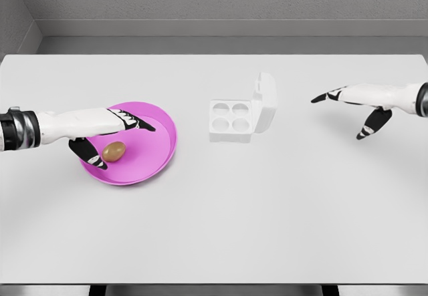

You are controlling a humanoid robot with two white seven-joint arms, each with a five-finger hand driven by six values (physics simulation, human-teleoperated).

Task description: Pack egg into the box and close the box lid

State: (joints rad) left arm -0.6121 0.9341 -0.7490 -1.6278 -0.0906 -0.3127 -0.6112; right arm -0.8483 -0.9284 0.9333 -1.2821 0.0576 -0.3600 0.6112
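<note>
Egg first: the small brown oval egg [114, 152] lies in the shallow round magenta plate [160, 142] at the left of the table, well apart from the small white four-cup egg box [231, 119] near the middle, whose hinged lid [265, 102] stands upright on its right side. All four cups look empty.

Your left hand [110, 135] hangs over the plate with the fingers stretched forward above the egg and the thumb dropped down at the egg's left, just beside it. From this view you cannot tell whether the thumb touches the shell; nothing is gripped yet.

Watch these risks. The egg is smooth and rounded, so a pinch that lands off centre may squirt it sideways across the plate or over the low rim. The plate looks light and could slide if you push down on it. At the box, the cups are narrow and a careless release could bounce the egg out, or a knock could tip the lid shut early.

Your right hand [364, 109] hovers at the far right, fingers spread and empty.

The table [214, 229] is plain matte white, with grey walls behind it.
</note>
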